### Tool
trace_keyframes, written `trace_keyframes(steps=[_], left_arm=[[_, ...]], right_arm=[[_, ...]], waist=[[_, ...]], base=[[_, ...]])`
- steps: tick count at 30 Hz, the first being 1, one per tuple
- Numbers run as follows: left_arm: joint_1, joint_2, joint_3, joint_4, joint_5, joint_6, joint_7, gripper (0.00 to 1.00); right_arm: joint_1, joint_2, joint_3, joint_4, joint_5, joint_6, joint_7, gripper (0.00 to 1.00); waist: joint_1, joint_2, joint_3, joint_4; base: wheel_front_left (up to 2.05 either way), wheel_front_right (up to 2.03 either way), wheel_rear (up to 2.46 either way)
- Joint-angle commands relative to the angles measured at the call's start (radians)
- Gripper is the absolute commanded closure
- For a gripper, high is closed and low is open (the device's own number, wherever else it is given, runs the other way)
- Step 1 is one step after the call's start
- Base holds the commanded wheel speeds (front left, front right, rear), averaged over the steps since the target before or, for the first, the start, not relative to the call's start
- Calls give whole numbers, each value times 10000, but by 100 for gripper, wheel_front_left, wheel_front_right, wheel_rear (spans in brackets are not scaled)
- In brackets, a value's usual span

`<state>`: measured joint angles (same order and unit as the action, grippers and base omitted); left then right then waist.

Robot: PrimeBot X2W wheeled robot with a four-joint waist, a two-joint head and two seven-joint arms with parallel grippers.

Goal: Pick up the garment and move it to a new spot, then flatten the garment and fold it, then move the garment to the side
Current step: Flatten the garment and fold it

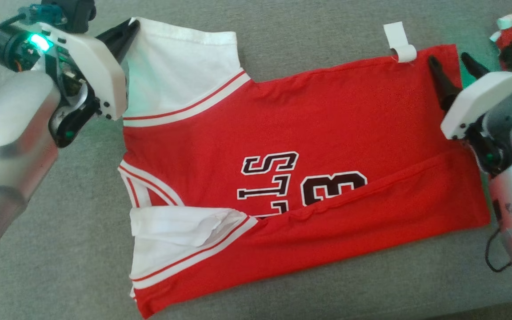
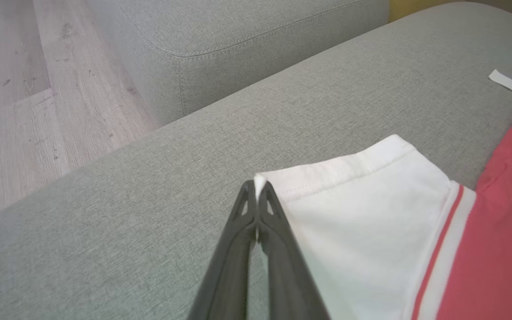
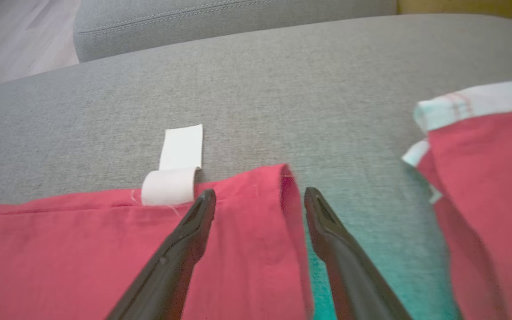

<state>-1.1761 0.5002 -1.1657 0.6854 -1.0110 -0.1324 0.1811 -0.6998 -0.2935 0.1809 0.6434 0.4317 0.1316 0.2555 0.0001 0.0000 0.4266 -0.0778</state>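
Garment (image 1: 309, 146): a red jersey with white sleeves and white-and-red trim. It lies spread across the grey sofa cushion (image 1: 309, 284), collar end toward my left and hem toward my right. Its near long edge is folded up over the body and covers the lower part of the dark lettering. My left gripper (image 1: 132, 26) is pressed together on the far corner of the white sleeve (image 2: 371, 209), with the cloth pinched between the tips at the sleeve's hem. My right gripper (image 3: 260, 192) is spread at the far hem corner, one finger above the red cloth and the other above bare cushion past the edge. I cannot tell whether either finger touches. A white label (image 3: 176, 171) curls from the far edge just beside that corner. A second red cloth (image 3: 482, 169) with pale trim lies apart on my right. Wood floor (image 2: 25, 89) shows beyond the cushion.
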Motion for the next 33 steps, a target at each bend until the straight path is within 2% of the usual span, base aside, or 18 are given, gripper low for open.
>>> trace_keyframes(steps=[1, 3, 4, 5, 6, 7, 9, 15, 23, 29, 33], left_arm=[[-629, 293, 281, -114, -68, 18, -115, 100], [-725, 284, 78, -57, -208, 18, -242, 100], [-765, 281, -19, -22, -276, 18, -308, 100], [-803, 278, -117, 12, -343, 18, -370, 100], [-839, 271, -210, 45, -412, 18, -427, 100], [-869, 265, -290, 78, -481, 18, -482, 100], [-919, 265, -444, 150, -602, 18, -591, 100], [-1139, 284, -793, 279, -611, 17, -1288, 100], [-1473, 216, -1000, 268, -420, 17, -2869, 100], [-955, 393, -1102, -430, -549, 17, -3443, 100], [-270, 749, -1128, -1149, -625, 17, -3628, 100]], right_arm=[[-188, 22, 145, -207, 83, -9, -52, 0], [-401, 53, 263, 61, 86, -9, -160, 1], [-477, 62, 323, 176, 89, -9, -210, 8], [-550, 52, 376, 279, 71, -9, -274, 8], [-620, 33, 411, 382, 51, -9, -343, 42], [-683, 17, 442, 466, 28, -9, -416, 65], [-811, -27, 478, 604, -69, -9, -632, 98], [-1176, -91, 534, 914, -129, -9, -1215, 100], [-1378, -399, 317, 1083, 399, -9, -1782, 100], [-643, -833, 327, 1030, 945, -9, -1847, 100], [142, -1052, 249, 846, 1387, -9, -1841, 100]], waist=[[-1, 0, 5, 44], [-1, 0, -2, 92], [-1, 0, -11, 107], [-1, 0, -20, 122], [-1, 0, -28, 139], [-1, 0, -40, 153], [-1, 0, -69, 170], [-1, 0, -182, 199], [-1, 0, -590, 383], [-1, 0, -1205, 726], [-1, 0, -1553, 960]], base=[[0, 0, 0], [0, 0, 0], [0, 0, 0], [0, 0, 0], [0, 0, 0], [0, 0, 0], [0, 0, 0], [0, 0, 0], [0, 0, 0], [0, 0, 0], [0, 0, 0]])
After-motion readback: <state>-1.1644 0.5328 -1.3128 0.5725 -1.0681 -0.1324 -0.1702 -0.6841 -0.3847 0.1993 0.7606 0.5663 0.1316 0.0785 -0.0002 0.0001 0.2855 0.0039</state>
